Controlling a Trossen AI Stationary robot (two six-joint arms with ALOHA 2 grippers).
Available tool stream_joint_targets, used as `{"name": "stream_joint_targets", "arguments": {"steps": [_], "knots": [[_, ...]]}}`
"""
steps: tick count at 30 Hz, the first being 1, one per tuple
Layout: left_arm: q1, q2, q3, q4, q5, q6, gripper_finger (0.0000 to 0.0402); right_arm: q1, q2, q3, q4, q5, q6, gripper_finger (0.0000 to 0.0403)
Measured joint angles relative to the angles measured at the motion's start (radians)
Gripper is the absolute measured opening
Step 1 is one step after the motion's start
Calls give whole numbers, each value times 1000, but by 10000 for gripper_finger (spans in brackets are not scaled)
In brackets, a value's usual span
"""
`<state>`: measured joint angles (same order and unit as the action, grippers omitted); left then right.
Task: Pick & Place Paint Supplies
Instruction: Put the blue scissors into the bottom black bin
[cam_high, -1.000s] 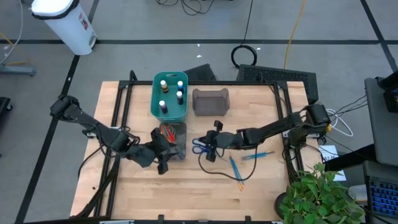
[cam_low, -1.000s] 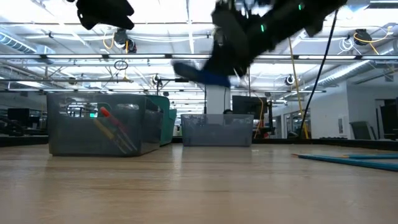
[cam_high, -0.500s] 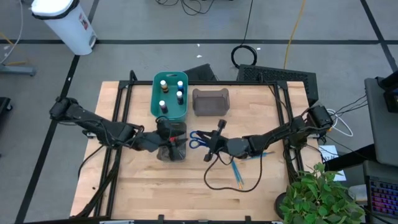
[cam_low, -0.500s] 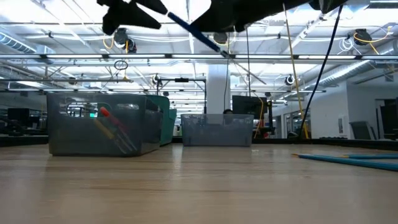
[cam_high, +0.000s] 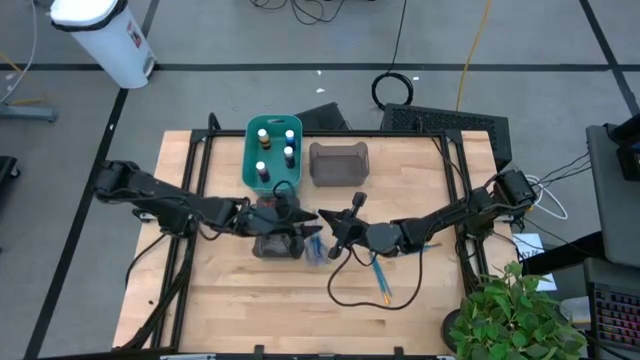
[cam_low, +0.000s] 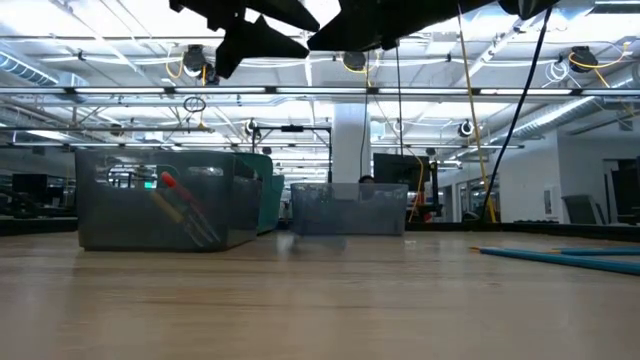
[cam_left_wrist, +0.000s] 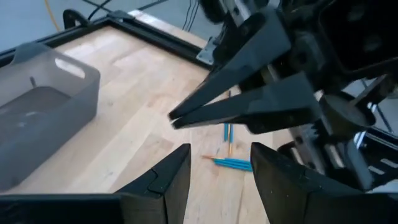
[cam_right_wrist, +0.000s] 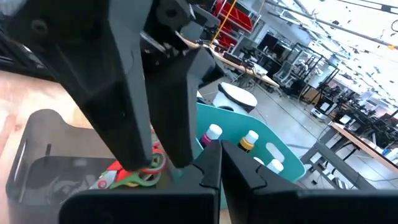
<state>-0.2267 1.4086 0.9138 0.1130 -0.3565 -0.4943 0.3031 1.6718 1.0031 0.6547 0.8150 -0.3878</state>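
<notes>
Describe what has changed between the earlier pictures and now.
The blue-handled scissors left the right pincer, now shut, and show as a blur beside the clear grey plastic bin. The open left pincer swung right, over that bin, towards the right pincer. The teal plastic bin and thin blue brushes stayed put.

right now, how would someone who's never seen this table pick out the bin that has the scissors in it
Start at the wooden table seen from above and find the teal bin of white-capped bottles at its far edge. The scissors bin is the clear grey one just in front of it, under the left gripper. The other grey bin, beside the teal one, looks empty; this one shows red and green-yellow handles.
</notes>
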Motion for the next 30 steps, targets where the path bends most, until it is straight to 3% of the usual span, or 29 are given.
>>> {"name": "stream_joint_targets", "arguments": {"steps": [4,7,12,15,19,24,30], "knots": [[14,3,0,-22,37,2,175,0,0,0,-29,-5,22,3],[15,3,0,-45,96,7,175,0,0,0,-97,-45,133,2],[9,3,-1,-111,209,30,175,-12,13,0,-227,-352,305,24],[9,2,0,-145,220,2,175,-20,90,2,-223,-521,369,66],[6,2,0,-157,230,-12,175,-5,206,43,-230,-662,417,128],[8,2,0,-164,225,-12,175,22,321,155,-445,-679,430,177],[4,2,0,-170,226,-12,175,23,349,237,-677,-631,504,179]]}}
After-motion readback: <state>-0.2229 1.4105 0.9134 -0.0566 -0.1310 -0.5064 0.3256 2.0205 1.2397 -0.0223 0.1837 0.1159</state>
